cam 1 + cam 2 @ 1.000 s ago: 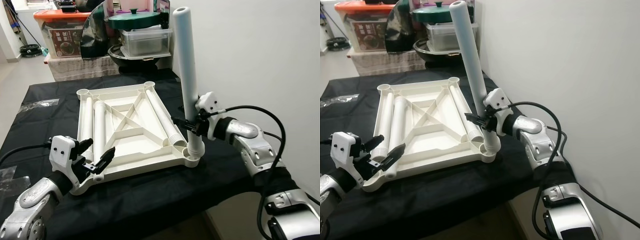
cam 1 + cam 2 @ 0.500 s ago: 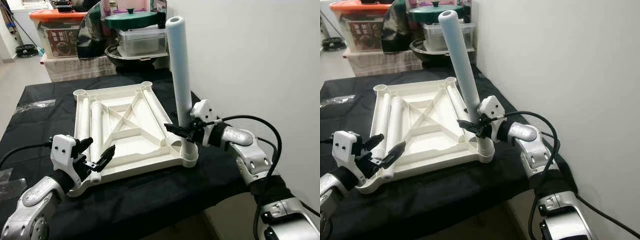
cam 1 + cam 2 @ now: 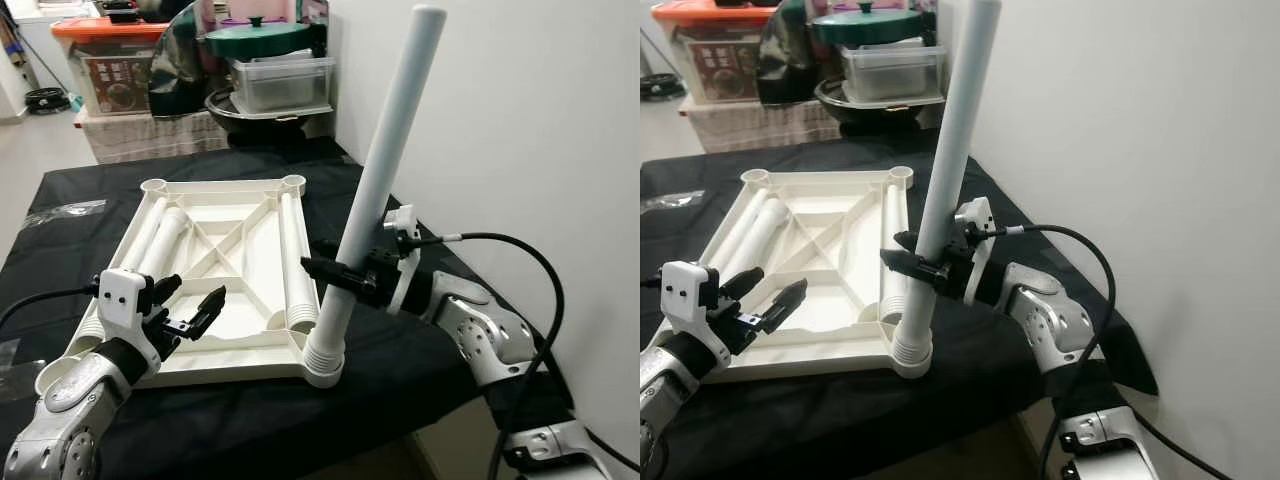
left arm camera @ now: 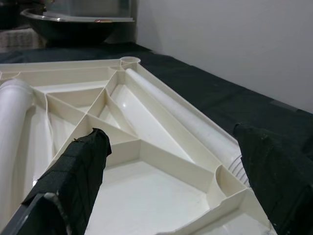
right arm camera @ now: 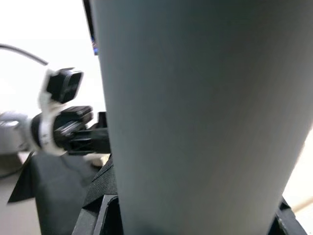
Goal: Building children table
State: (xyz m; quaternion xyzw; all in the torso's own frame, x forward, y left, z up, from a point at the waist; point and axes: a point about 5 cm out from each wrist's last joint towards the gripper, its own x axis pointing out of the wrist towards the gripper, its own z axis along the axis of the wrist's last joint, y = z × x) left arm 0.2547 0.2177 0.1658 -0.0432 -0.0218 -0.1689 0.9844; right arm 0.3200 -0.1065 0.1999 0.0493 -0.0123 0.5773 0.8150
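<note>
The right gripper [image 3: 335, 272] is clamped around the lower part of a white table leg [image 3: 380, 180], its 2 black fingers pinching the tube from either side. The leg's ribbed foot sits at the near right corner socket of the upturned white tabletop [image 3: 225, 290], and the tube leans so its free end tips toward 1 o'clock, so it does not look fully seated or screwed home. Holding low near the socket probably gives the arm better control over aligning the threads.

The left gripper [image 3: 190, 308] hovers at about 8 o'clock of the tabletop, fingers spread apart with nothing between them, just above the near left edge; it looks placed to brace the slab while the other arm works the leg in.

The tabletop lies underside up on a black cloth [image 3: 400, 360], ribs forming a cross. More legs [image 3: 290, 255] rest lying flat in its channels along both long sides. Beyond, at 12 o'clock, stand storage tubs [image 3: 285, 80] and a green lid [image 3: 262, 38]
</note>
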